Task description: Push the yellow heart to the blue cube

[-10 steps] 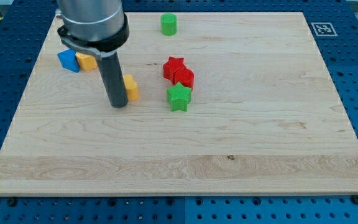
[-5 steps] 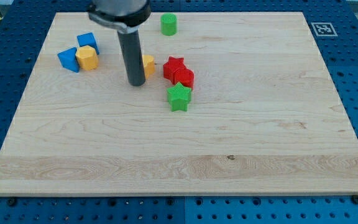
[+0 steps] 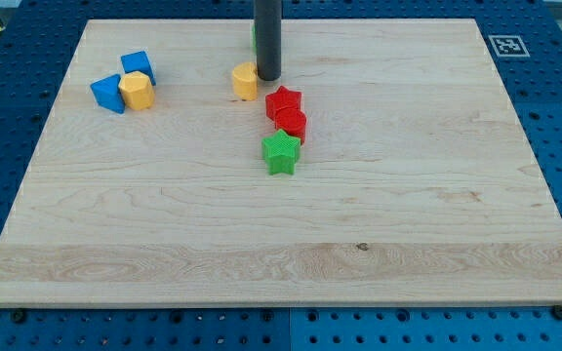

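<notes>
The yellow heart point(image 3: 245, 80) lies near the view's top centre. My tip point(image 3: 267, 78) stands right against the heart's right side; the dark rod rises out of the view's top. The blue cube point(image 3: 138, 66) sits at the view's upper left, well to the left of the heart, touching a yellow hexagonal block point(image 3: 139, 92).
A second blue block point(image 3: 107, 94) lies left of the yellow hexagonal block. A red star point(image 3: 283, 101), a red rounded block point(image 3: 292, 124) and a green star point(image 3: 281, 153) form a column just below-right of the heart. A green block point(image 3: 254, 35) is mostly hidden behind the rod.
My tip moved up and to the right. The yellow heart moved the same way, from left of the green star to above the red star. The red star shifted slightly right and up; the other blocks stayed about put.
</notes>
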You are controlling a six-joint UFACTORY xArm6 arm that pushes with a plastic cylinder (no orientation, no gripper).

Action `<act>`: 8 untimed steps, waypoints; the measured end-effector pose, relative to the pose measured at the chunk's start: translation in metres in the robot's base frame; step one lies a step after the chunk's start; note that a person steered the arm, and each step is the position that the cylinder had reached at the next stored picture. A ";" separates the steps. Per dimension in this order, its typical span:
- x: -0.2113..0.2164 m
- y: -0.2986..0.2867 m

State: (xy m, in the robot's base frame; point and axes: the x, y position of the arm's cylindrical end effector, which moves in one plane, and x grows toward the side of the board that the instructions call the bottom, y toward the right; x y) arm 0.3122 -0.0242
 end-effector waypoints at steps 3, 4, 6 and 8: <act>0.032 -0.036; 0.006 -0.055; -0.017 -0.070; -0.030 -0.085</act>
State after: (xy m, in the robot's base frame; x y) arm 0.2826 -0.1097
